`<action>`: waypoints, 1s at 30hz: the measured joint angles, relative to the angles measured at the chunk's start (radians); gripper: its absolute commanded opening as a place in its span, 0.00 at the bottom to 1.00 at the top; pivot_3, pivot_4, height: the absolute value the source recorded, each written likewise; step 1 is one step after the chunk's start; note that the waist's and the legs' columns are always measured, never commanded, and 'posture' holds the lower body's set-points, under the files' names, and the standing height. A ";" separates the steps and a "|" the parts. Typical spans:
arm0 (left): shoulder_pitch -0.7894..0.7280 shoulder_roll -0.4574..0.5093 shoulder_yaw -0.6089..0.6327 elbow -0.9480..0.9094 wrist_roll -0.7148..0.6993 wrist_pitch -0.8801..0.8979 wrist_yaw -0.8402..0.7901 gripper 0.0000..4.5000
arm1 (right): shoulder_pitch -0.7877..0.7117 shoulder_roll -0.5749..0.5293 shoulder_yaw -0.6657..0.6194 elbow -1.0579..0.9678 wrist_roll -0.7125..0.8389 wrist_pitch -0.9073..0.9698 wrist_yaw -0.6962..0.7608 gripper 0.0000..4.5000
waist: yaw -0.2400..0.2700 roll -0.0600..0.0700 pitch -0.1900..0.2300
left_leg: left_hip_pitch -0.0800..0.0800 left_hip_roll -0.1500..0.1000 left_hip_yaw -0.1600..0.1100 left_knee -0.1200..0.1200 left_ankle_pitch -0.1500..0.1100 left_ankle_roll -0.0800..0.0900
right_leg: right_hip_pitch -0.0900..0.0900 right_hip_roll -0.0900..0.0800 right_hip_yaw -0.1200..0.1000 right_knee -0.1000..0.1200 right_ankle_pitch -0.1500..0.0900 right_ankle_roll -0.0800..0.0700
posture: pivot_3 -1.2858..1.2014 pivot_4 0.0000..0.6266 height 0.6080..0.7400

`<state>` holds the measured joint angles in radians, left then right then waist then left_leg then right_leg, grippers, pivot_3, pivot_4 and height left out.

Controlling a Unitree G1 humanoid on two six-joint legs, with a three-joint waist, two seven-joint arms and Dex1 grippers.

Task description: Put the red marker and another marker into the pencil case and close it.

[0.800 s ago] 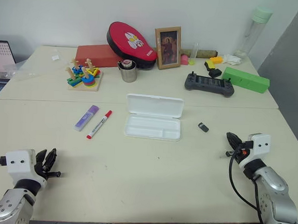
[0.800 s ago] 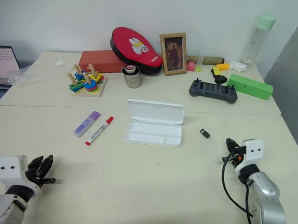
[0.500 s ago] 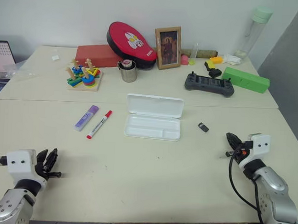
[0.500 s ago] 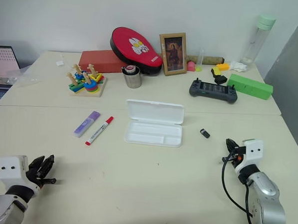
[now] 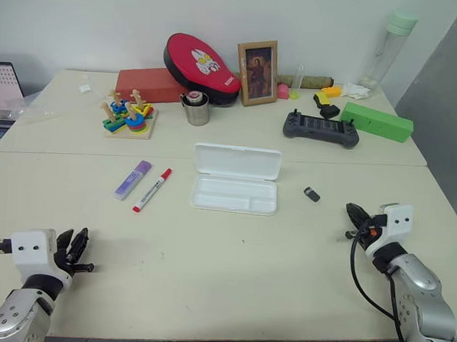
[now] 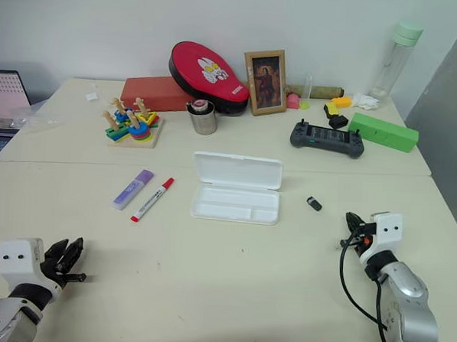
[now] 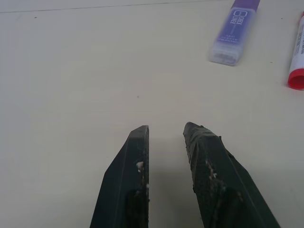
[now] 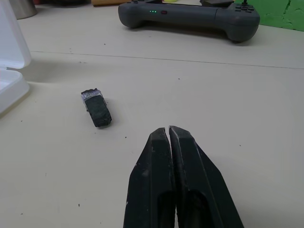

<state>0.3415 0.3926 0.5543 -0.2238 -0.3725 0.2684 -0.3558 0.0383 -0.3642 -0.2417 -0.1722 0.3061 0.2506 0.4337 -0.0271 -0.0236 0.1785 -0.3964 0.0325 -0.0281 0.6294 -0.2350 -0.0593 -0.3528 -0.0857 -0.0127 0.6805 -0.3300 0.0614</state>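
From the head camera, the pencil case [image 5: 235, 182] is lying open in the middle of the table [image 5: 230, 294]. The red marker [image 5: 152, 190] and the purple marker [image 5: 132, 179] are lying side by side to its left, outside it.

In the left wrist view, the left gripper [image 7: 166, 133] is holding its jaws slightly apart over the bare table, empty.

In the right wrist view, the right gripper [image 8: 169, 132] is keeping its jaws pressed together, near a small black block [image 8: 96, 108].

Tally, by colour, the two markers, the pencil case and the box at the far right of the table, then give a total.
Purple: 1, the purple marker
Red-capped white: 1, the red marker
White: 1, the case
Green: 1, the box
Total: 4
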 measured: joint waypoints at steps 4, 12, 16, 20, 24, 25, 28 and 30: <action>0.001 0.002 0.000 0.000 0.001 0.006 -0.005 0.27 | 0.000 -0.007 0.001 -0.004 0.001 0.034 -0.002 0.01 | 0.000 0.000 0.000 | 0.000 0.000 0.000 0.000 0.000 0.000 | 0.000 0.000 0.000 0.000 0.000 0.000 | 0.52 0.24 1.00; 0.002 0.036 0.001 -0.009 -0.047 0.057 -0.055 0.27 | -0.006 -0.031 0.010 -0.023 0.021 0.111 0.005 0.01 | 0.000 -0.001 0.000 | 0.000 0.000 0.000 0.000 0.000 0.000 | 0.000 0.000 0.000 0.000 0.000 0.000 | 0.52 0.24 1.00; -0.002 0.091 0.010 -0.026 -0.094 0.099 -0.098 0.36 | -0.021 -0.063 0.009 -0.026 0.053 0.178 0.023 0.05 | 0.000 -0.001 0.000 | 0.000 0.000 0.000 0.000 0.000 0.000 | 0.000 0.000 0.000 0.000 0.000 0.000 | 0.52 0.24 1.00; -0.001 0.103 0.018 -0.028 -0.094 0.099 -0.112 0.53 | -0.022 -0.065 0.009 -0.027 0.058 0.202 0.018 0.22 | 0.000 0.000 0.000 | 0.000 0.000 0.000 0.000 0.000 0.000 | 0.000 0.000 0.000 0.000 0.000 0.000 | 0.52 0.24 1.00; 0.000 0.103 0.018 -0.028 -0.092 0.099 -0.111 0.68 | -0.022 -0.065 0.008 -0.027 0.061 0.202 0.018 0.41 | 0.000 0.000 0.000 | 0.000 0.000 0.000 0.000 0.000 0.000 | 0.000 0.000 0.000 0.000 0.000 0.000 | 0.52 0.24 1.00; 0.000 0.103 0.018 -0.028 -0.092 0.099 -0.111 0.75 | -0.022 -0.065 0.008 -0.027 0.061 0.202 0.019 0.48 | 0.000 -0.001 0.000 | 0.000 0.000 0.000 0.000 0.000 0.000 | 0.000 0.000 0.000 0.000 0.000 0.000 | 0.52 0.24 1.00; 0.000 0.103 0.018 -0.028 -0.092 0.100 -0.113 0.89 | -0.022 -0.065 0.006 -0.027 0.069 0.202 0.020 0.65 | 0.000 -0.001 0.000 | 0.000 0.000 0.000 0.000 0.000 0.000 | 0.000 0.000 0.000 0.000 0.000 0.000 | 0.52 0.24 1.00; -0.001 0.103 0.018 -0.028 -0.091 0.099 -0.113 0.98 | -0.023 -0.073 0.006 -0.027 0.069 0.202 0.023 0.75 | 0.000 -0.001 0.000 | 0.000 0.000 0.000 0.000 0.000 0.000 | 0.000 0.000 0.000 0.000 0.000 0.000 | 0.52 0.24 1.00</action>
<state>0.3404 0.4955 0.5718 -0.2518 -0.4640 0.3679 -0.4692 0.0155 -0.4370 -0.2354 -0.1993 0.3748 0.4521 0.4567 -0.0272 -0.0241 0.1783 -0.3966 0.0325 -0.0279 0.6294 -0.2351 -0.0593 -0.3530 -0.0857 -0.0126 0.6804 -0.3300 0.0613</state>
